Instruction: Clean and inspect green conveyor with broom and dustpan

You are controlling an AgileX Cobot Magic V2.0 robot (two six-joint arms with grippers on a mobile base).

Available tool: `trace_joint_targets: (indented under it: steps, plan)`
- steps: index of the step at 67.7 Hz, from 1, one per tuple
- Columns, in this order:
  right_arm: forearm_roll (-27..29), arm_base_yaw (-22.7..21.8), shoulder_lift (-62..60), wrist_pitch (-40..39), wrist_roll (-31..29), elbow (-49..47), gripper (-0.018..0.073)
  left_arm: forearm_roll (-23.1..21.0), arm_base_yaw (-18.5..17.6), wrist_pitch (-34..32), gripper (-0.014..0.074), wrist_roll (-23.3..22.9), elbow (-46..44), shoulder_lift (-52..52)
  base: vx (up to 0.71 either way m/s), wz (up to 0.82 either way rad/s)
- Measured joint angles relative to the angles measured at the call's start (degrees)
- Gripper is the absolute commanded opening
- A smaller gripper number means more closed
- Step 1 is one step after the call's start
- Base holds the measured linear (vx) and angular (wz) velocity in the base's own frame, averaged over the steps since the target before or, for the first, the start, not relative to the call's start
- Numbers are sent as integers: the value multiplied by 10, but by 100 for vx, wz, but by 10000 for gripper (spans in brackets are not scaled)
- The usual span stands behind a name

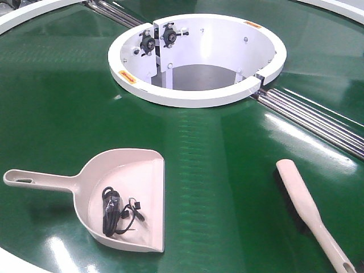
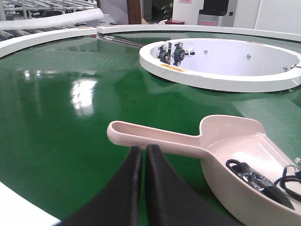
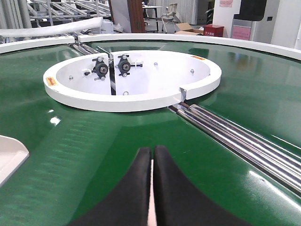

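While a black cable point(image 1: 116, 213) lies in it, the dustpan point(image 1: 128, 193) faces the broom point(image 1: 310, 213).

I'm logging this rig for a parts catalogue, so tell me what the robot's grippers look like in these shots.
Only the fingers show, in the wrist views. The left gripper has two smooth matte black fingers, broad at the base and curving to narrow rounded tips. The right gripper looks identical. No cables or markings are visible.

Front view looks down; wrist views skim low toward the white ring point(image 1: 196, 57).
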Motion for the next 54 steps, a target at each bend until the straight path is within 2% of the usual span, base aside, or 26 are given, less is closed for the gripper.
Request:
trace_joint_targets:
  steps: [19,34,44,54]
  plan:
    - [-14,-4,-2,1,0,19,-9,0,0,0,-8,0,0,0,0,0]
    - [-20,-62,-56,15,13,74,-9,0,0,1,-8,0,0,0,0,0]
    - [-29,-65,-121,17,16,109,-9,0,0,1,-8,0,0,0,0,0]
    - [-38,-65,-128,24,29,109,-9,0,0,1,-8,0,0,0,0,0]
